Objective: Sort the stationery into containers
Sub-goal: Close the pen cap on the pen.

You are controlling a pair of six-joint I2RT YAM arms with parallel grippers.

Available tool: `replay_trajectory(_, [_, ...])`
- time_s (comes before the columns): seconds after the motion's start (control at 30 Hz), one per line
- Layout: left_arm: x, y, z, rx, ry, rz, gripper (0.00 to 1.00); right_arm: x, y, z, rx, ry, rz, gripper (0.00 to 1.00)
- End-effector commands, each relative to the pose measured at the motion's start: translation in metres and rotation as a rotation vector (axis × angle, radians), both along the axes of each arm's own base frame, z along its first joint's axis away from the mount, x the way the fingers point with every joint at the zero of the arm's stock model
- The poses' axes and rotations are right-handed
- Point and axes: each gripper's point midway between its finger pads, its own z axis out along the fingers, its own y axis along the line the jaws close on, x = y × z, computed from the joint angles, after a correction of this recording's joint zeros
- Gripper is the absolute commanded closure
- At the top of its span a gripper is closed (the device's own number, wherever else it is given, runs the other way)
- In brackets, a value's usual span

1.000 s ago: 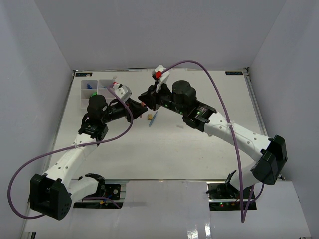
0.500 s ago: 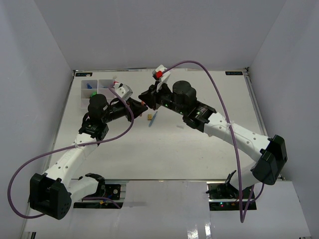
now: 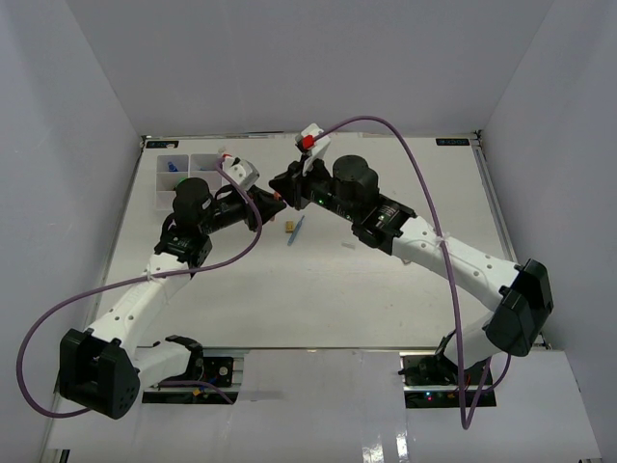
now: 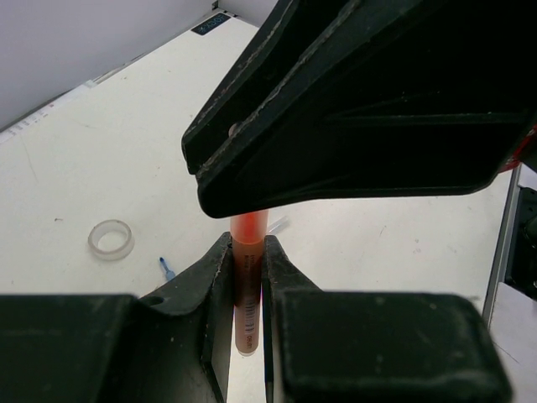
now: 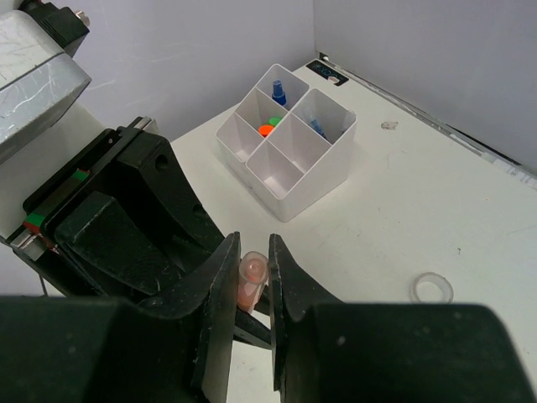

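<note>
The left gripper (image 4: 248, 248) and right gripper (image 5: 253, 253) are both clamping tight on one orange highlighter (image 4: 249, 228) above the table (image 3: 386, 289), right of the organiser tray (image 5: 315, 180); the left arm (image 3: 145, 294) is edging farther back.

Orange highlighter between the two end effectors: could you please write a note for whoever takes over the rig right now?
Left end effector: shut on the orange highlighter.
Right end effector: shut on its other end.
Organiser tray, far left: blue, green and orange items already in.
Left to sort: this highlighter, plus tape ring, blue pen and brass clip on the table.
</note>
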Motion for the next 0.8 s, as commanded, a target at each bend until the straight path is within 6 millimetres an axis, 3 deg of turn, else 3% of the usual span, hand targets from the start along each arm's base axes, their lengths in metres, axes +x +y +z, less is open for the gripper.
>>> replay_trajectory(0.0, [0.000, 0.035, 0.187, -0.240, -0.538, 0.192, 1.00, -0.078, -0.045, -0.202, -0.570, 0.456, 0.149, 0.92])
replay_trajectory(0.77, [0.009, 0.051, 0.219, -0.288, -0.609, 0.302, 1.00, -0.091, -0.060, -0.231, -0.644, 0.509, 0.163, 0.92])
